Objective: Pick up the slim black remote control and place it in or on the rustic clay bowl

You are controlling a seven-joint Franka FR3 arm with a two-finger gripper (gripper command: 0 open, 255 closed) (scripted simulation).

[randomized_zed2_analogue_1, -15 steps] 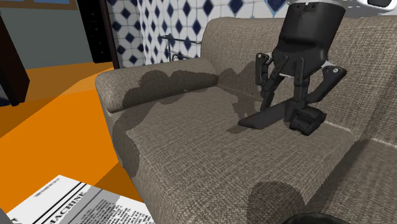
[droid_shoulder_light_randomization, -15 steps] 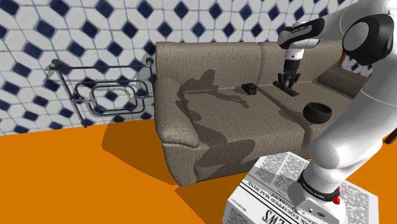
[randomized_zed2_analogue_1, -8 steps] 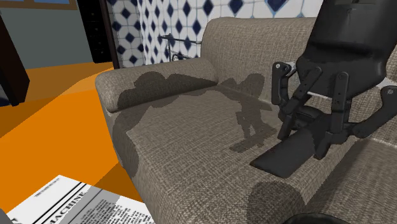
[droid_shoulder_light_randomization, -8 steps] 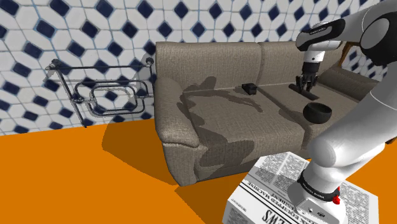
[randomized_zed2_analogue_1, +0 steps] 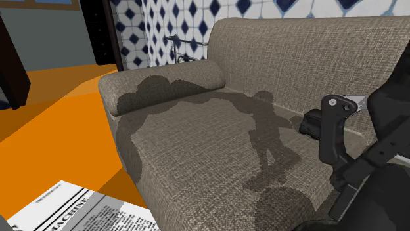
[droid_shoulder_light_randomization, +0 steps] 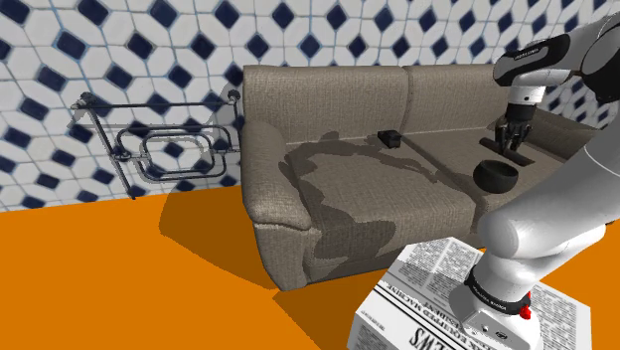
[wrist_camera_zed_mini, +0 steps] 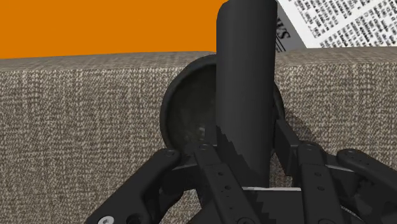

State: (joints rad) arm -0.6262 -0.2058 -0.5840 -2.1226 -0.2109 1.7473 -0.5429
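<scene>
Gripper (wrist_camera_zed_mini: 247, 145): clamped on the slim black remote (wrist_camera_zed_mini: 245, 76), with the fingers (wrist_camera_zed_mini: 213, 151) pressing it near its middle from both sides.
Remote: held near its middle. One free end reaches well past the fingertips and, in the wrist view, crosses the rim of the dark bowl (wrist_camera_zed_mini: 184, 114).
Position: in the shoulder view the gripper hangs over the sofa (droid_shoulder_light_randomization: 338, 189) seat, beyond the bowl and near it but not yet above its middle.
Grip risk: with so much length beyond the fingers, the remote could swing or creep in the grasp during a quick move or a bump.
Release risk: the remote looks longer than the bowl's mouth is wide. Dropped off-centre, it would likely bridge the rim, tip and slide onto the cushion.
Bowl risk: the bowl sits on soft fabric near the seat's front edge. A low approach that strikes its rim could push it toward the orange floor (droid_shoulder_light_randomization: 149, 278).
Bystander: the small black box (droid_shoulder_light_randomization: 389, 138) lies well apart and looks no hazard.
</scene>
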